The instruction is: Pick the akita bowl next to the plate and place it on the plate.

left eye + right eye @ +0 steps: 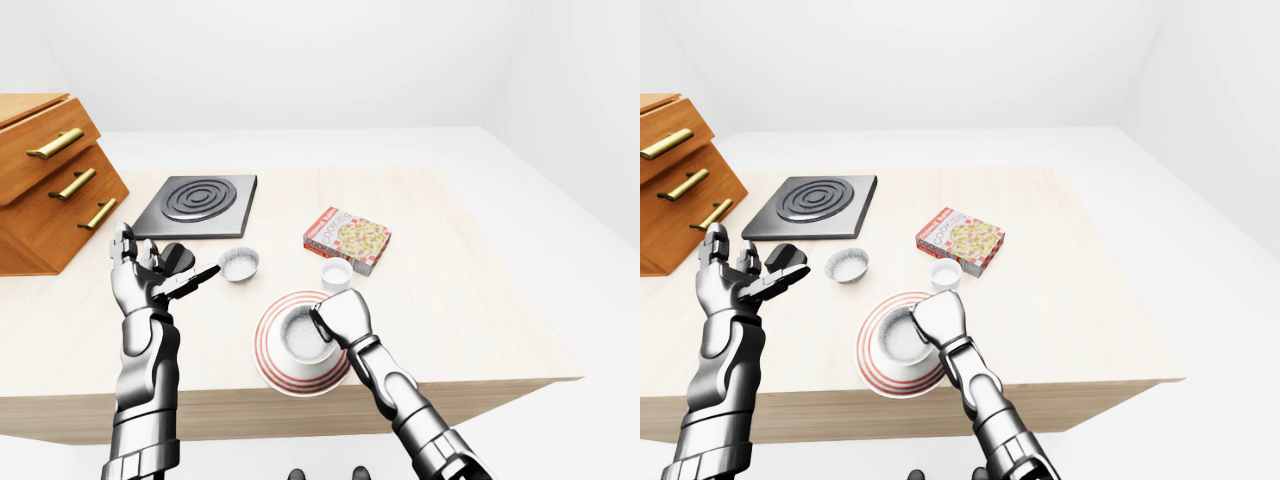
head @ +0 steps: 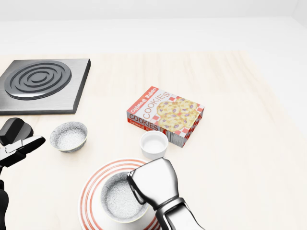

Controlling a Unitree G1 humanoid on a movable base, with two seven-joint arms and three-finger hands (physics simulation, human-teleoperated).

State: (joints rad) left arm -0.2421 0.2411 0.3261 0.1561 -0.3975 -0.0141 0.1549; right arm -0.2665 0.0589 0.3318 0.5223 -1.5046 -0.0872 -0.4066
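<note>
Akita bowl (image 2: 121, 197) on the red-ringed plate (image 2: 91, 191) near the table (image 2: 249, 143) edge, right hand (image 2: 152, 187) curled over its rim; whether gripped or only resting, cannot tell. Left hand (image 1: 150, 268) open, empty. Best to spread the fingers (image 2: 139, 184) gently, then lift straight up, avoiding tipping the bowl or nudging the small white cup (image 2: 154, 144).

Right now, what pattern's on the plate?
Concentric red rings on white plate, clearest in the head view.
</note>
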